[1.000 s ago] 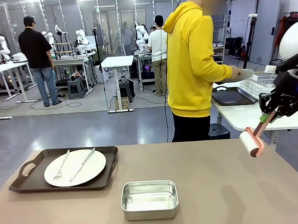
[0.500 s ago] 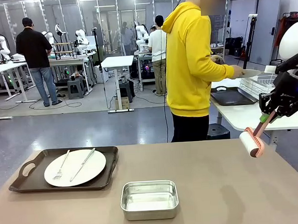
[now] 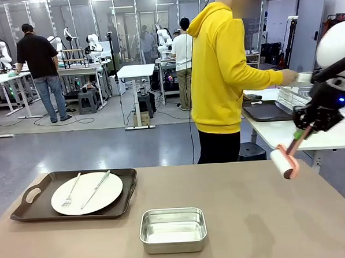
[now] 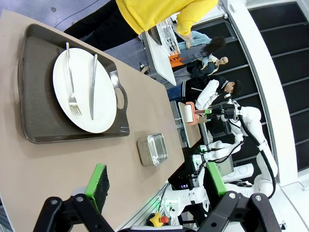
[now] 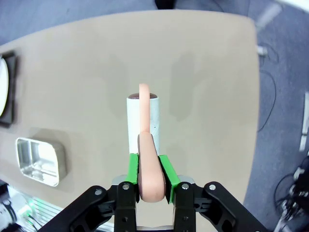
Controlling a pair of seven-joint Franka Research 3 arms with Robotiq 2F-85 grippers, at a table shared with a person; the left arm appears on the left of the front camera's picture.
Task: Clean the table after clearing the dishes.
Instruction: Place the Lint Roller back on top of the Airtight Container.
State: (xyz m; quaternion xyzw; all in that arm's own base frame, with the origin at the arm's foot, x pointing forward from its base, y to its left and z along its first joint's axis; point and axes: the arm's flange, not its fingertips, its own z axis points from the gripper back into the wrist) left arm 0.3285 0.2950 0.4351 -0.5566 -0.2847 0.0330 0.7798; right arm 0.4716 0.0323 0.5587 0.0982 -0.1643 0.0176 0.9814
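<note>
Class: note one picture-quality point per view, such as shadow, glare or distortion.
Front view: glare inside the steel pan, soft shadow on the table right of it. Left wrist view: scene rolled sideways, the plate sharp. Right wrist view: table's far edge bows; faint shadows beyond the lint roller.

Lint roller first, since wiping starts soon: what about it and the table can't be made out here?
- Lint roller: its sheet's state; too small in the front view, partly behind its own handle in the right wrist view.
- Table: crumbs or stains too small; near edge cut off at the front view's bottom.
- Person's hand: what it holds, too small in the front view.
</note>
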